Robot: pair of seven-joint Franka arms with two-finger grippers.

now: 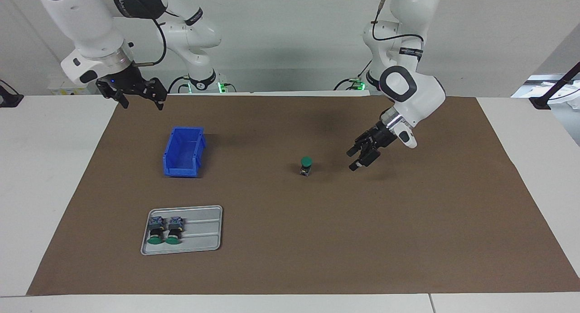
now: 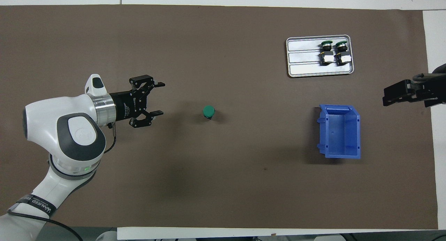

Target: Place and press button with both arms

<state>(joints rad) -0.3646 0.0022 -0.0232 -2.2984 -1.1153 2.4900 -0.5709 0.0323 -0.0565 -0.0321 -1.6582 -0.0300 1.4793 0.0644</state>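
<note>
One button (image 1: 306, 164) stands upright, green cap up, on the brown mat near the table's middle; it also shows in the overhead view (image 2: 208, 111). My left gripper (image 1: 352, 161) is open and empty. It hangs low over the mat, beside the button toward the left arm's end, with a clear gap between them; the overhead view shows the left gripper (image 2: 162, 98) pointing at the button. My right gripper (image 1: 142, 105) is open and empty, raised over the mat's edge by the blue bin, where that arm waits; it also shows in the overhead view (image 2: 400, 92).
A blue bin (image 1: 183, 152) stands empty toward the right arm's end (image 2: 339, 131). A grey tray (image 1: 199, 231), farther from the robots than the bin, holds two more buttons (image 1: 164, 230) lying on their sides. The tray also shows in the overhead view (image 2: 303, 59).
</note>
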